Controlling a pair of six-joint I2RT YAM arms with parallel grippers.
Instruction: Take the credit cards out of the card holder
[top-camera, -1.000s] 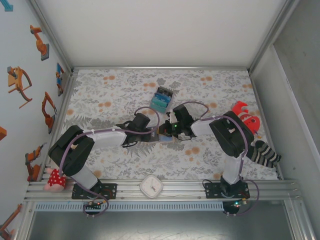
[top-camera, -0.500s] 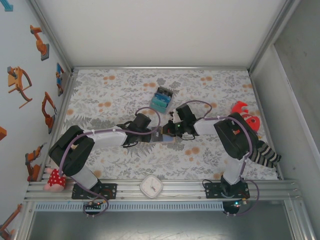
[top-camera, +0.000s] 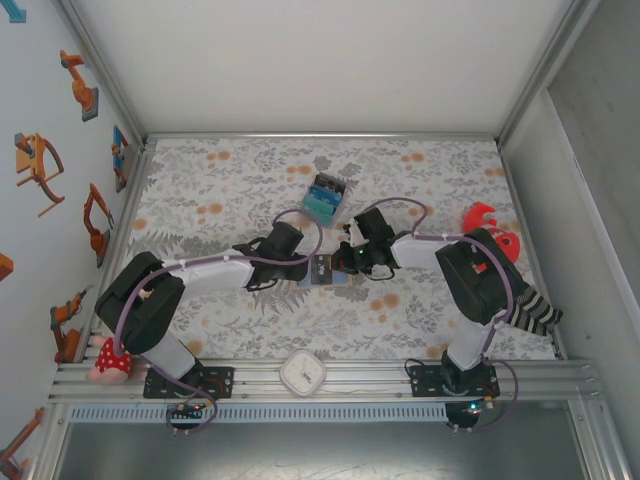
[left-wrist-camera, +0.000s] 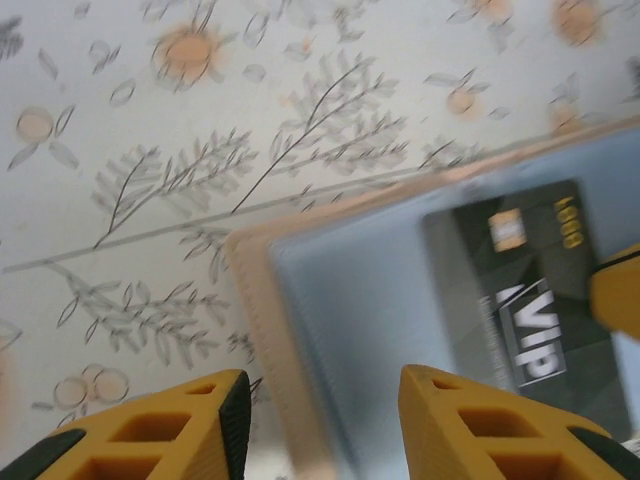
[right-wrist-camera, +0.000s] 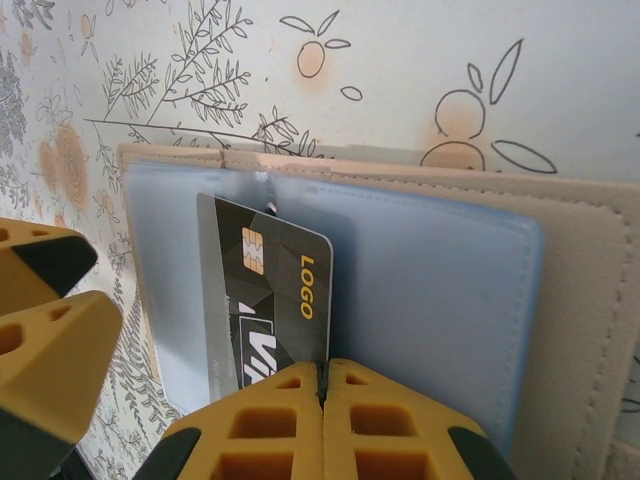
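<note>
Two arms reach in from either side of the flower-printed table (top-camera: 230, 190) and meet near its middle, the left gripper (top-camera: 303, 266) facing the right gripper (top-camera: 343, 262) at close range. From the top camera the things between them are small and partly covered by the wrists. The right wrist camera makes them plain: the card holder (right-wrist-camera: 580, 300) lies opened flat on the table, a tan stitched rim around a pale blue inner face. A dark credit card (right-wrist-camera: 265, 290) with a gold chip and the word LOGO lies against that face. Whether any of it sits inside a pocket cannot be told. The right gripper is closed, its yellow fingers pressed together on the card's near edge. In this view the left gripper's yellow fingers sit at the left border, just beside the holder's far end. The left wrist camera looks from the other side: the left gripper stands open, fingers well apart, and the holder's tan corner lies between and beyond them. Contact there cannot be judged. Here the card reads VIP, and a yellow fingertip of the right gripper overlaps its right edge. The top camera adds the surroundings: a box of teal, blue and black things (top-camera: 322, 198) lies beyond the holder, near but apart. A white clock (top-camera: 302, 373) rests on the near rail between the arm bases.
</note>
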